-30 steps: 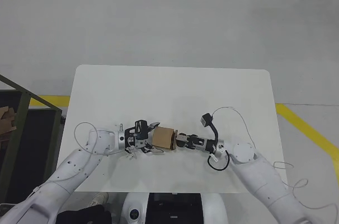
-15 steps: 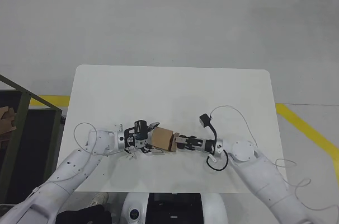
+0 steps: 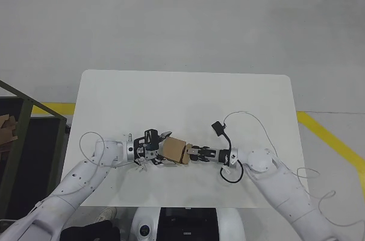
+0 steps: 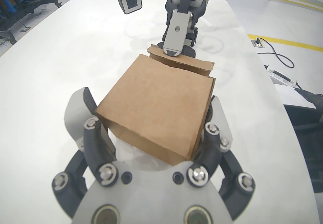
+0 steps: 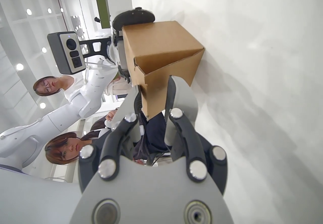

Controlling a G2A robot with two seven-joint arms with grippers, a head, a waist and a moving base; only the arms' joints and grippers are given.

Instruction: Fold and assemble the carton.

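My left gripper (image 4: pixel 149 102) clamps the sides of the brown cardboard carton (image 3: pixel 176 149), which is held above the middle of the white table (image 3: pixel 230 96). Its body looks squared up. My right gripper (image 5: pixel 155 86) pinches the right-end flap (image 4: pixel 181 60), which I judge is not yet folded shut.

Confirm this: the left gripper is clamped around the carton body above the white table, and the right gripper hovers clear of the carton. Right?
Not quite. The right gripper is not clear: the right wrist view shows it pinching the end flap of the carton. The left gripper is indeed clamped around the carton body above the white table.
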